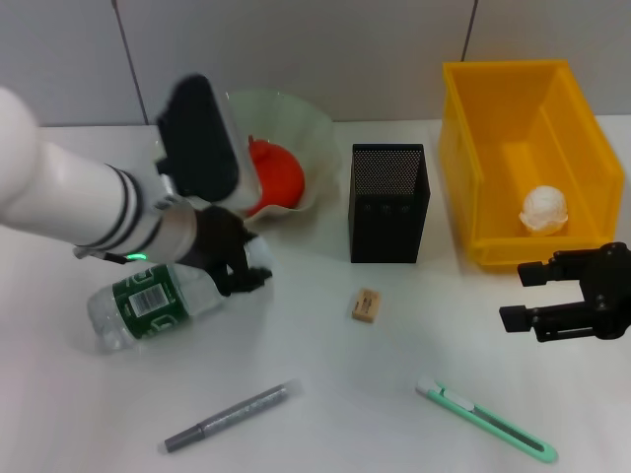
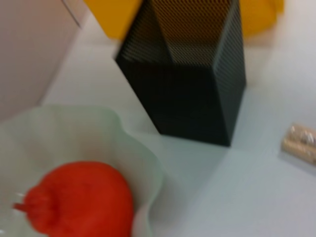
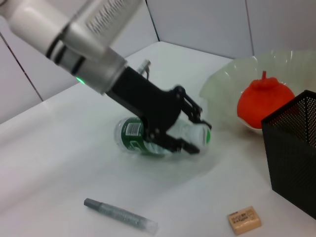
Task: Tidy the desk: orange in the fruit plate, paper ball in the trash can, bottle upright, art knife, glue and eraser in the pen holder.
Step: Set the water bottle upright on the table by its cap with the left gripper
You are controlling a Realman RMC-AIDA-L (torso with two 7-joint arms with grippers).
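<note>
The clear bottle (image 1: pixel 148 305) (image 3: pixel 132 136) with a green label lies on its side at the left. My left gripper (image 1: pixel 245 274) (image 3: pixel 196 132) is open, its fingers astride the bottle's neck end. An orange (image 1: pixel 276 172) (image 2: pixel 81 202) (image 3: pixel 261 101) rests in the pale green fruit plate (image 1: pixel 306 123) (image 2: pixel 138 158). In the yellow trash can (image 1: pixel 493 148) lies a white paper ball (image 1: pixel 545 209). The eraser (image 1: pixel 366 304) (image 3: pixel 244 219) sits in front of the black mesh pen holder (image 1: pixel 389 202) (image 2: pixel 192 84). Near the front edge lie a green art knife (image 1: pixel 488 419) and a grey glue stick (image 1: pixel 227 416) (image 3: pixel 118 215). My right gripper (image 1: pixel 515 296) hovers open at the right.
The pen holder stands between the plate and the trash can. A grey wall runs along the back of the white table (image 1: pixel 325 394).
</note>
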